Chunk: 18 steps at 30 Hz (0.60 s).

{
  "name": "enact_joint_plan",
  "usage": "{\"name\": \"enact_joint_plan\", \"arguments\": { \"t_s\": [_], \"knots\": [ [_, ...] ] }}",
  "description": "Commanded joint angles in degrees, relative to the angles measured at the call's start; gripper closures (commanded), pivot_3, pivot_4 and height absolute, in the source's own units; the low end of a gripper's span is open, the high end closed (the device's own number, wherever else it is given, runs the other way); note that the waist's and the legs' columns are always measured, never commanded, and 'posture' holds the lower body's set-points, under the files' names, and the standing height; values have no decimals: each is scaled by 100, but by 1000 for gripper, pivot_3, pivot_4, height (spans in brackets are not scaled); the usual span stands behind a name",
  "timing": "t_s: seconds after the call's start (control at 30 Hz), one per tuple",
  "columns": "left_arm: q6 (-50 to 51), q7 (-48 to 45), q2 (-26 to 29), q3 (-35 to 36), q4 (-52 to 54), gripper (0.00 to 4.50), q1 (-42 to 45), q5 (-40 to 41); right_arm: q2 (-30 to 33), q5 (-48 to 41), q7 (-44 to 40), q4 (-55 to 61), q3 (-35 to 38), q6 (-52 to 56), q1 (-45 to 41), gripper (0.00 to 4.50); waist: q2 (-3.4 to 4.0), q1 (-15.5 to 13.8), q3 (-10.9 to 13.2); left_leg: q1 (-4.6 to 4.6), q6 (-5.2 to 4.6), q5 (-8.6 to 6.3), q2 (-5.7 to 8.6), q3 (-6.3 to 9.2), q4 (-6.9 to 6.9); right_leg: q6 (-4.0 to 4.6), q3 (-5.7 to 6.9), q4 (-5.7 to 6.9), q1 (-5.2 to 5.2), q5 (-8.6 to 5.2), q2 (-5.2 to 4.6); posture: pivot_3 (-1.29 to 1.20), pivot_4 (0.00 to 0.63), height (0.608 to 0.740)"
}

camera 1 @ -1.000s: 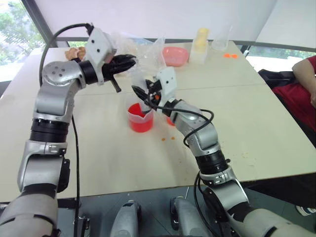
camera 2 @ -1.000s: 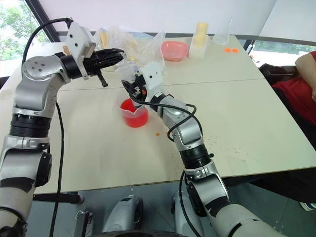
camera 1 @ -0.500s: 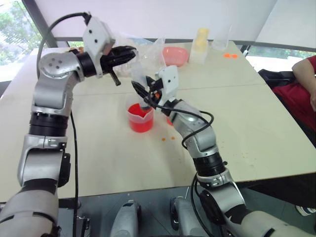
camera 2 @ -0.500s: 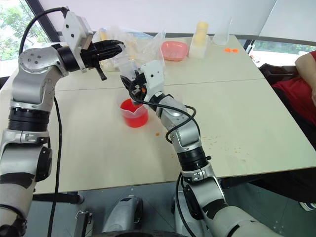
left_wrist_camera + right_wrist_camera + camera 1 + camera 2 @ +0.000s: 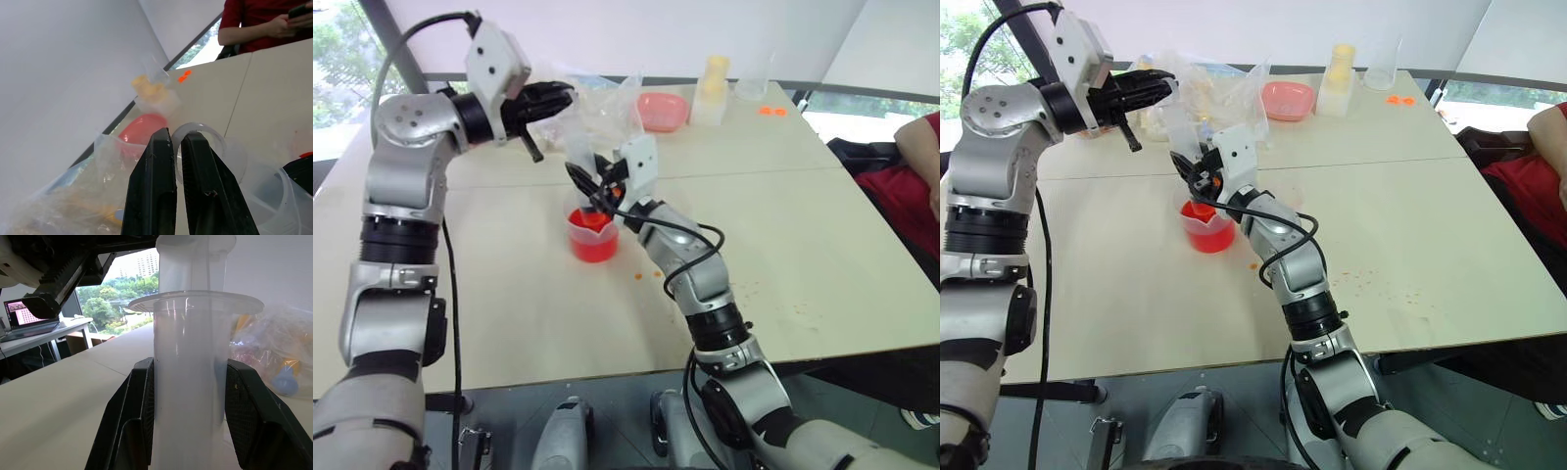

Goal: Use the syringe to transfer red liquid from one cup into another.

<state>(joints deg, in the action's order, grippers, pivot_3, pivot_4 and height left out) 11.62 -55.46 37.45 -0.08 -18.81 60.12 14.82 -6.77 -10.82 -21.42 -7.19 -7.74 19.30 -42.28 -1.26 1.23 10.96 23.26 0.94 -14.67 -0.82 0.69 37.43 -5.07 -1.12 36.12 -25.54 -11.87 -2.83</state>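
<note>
Left eye view: the spouted cup stands on the pale table, holding red liquid to roughly half its height. The syringe stands upright above it, its lower end going down into the cup, the barrel clamped between the fingers of the right gripper. The left gripper sits level at the top of the syringe. A few red drops lie on the table just beside the cup. At the far edge sit a pink bowl, a pale yellow stack and a crumpled clear bag.

Right eye view: same arrangement; a clear empty cup stands at the far edge near the yellow stack.

Left wrist view: the two black fingers stand nearly together, a narrow gap between them, with the round plunger top just behind their tips. Whether they touch it cannot be told.

Right wrist view: the fingers press both sides of the clear barrel, below its flange.
</note>
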Motion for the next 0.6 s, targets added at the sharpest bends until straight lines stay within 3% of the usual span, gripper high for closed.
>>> {"name": "enact_joint_plan", "arguments": {
  "t_s": [0.03, 0.17, 0.43, 0.6],
  "knots": [
    [452, -177, 128, 396, 630, 2890, -43, 522, -98, -70, -382, 117, -334, -19, -311, 3096, 0, 17, 0, 0, 0, 0, 0, 0, 0, 0, 0, 0, 0, 0, 0, 0, 150, 740],
    [1215, -204, 262, 600, 1328, 1033, -552, 916, 87, -142, -328, 307, -20, 89, -653, 3096, 1, 126, 0, -1, 0, 0, -3, 5, -1, 0, 0, 6, 0, 0, 2, 0, 150, 740],
    [2662, 160, 456, 1783, 2174, 1033, -1426, 2334, 299, -498, -194, 1050, 341, 709, -893, 3096, 1, 133, 1, -1, 0, 0, -4, 13, -2, 0, 1, 6, 0, 0, 2, 0, 150, 740],
    [2658, 656, 319, 2134, 2123, 1033, -1669, 2488, 546, -1041, 155, 1618, 1036, 1358, -1063, 3096, 0, 106, 1, -1, 0, 0, -2, 15, 1, 0, 3, 2, 0, 0, -2, 0, 150, 740]
  ]
}}
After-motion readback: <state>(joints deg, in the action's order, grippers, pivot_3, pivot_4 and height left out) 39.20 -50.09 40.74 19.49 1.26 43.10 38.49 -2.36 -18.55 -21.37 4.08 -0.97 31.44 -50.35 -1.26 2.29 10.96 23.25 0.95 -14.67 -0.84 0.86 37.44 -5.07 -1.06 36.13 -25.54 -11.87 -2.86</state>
